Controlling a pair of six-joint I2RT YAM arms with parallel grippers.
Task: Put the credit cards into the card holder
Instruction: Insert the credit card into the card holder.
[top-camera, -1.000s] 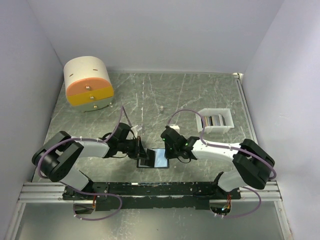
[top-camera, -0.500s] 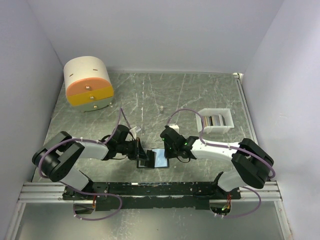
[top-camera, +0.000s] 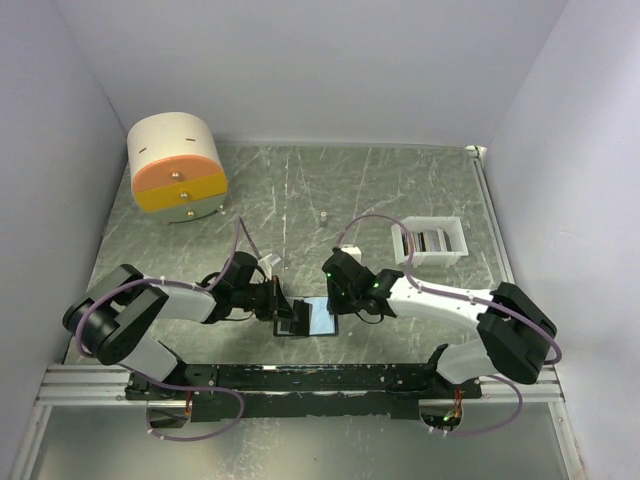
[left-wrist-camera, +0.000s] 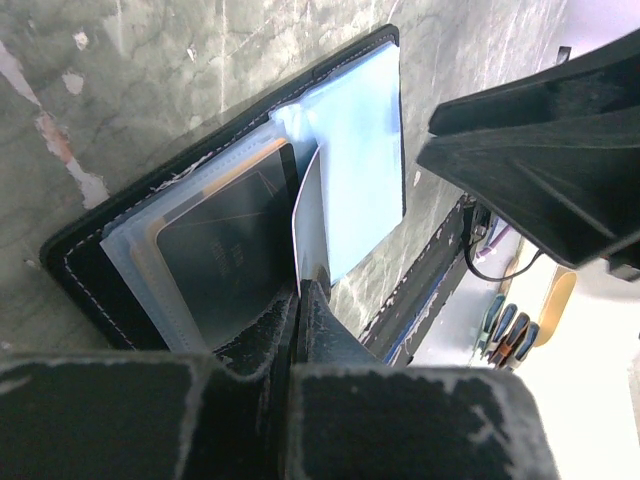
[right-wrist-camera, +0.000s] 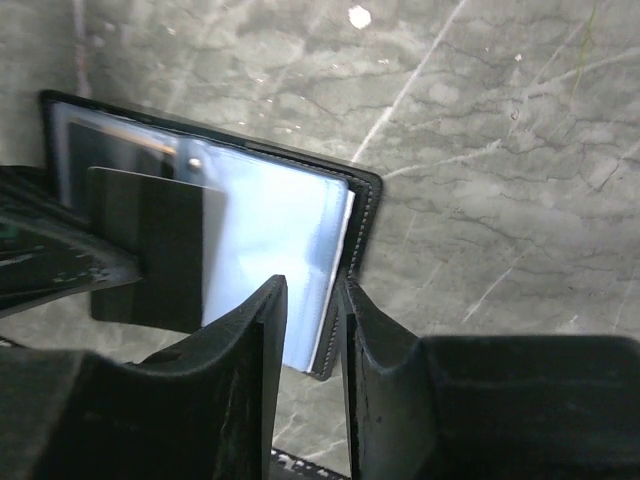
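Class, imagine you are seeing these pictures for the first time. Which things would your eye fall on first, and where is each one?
The eye goes first to the round cream-and-orange drawer box in the far left corner of the table. Next comes the black card holder, lying open at the middle of the near edge, with a dark card in one clear pocket. To the right stands a white tray holding more cards.

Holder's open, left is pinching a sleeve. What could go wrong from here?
1. The left gripper pinches only one thin sleeve of the card holder; a pull could tear it or drag the holder.
2. The right gripper straddles the holder's edge loosely, so the cover might fold shut.
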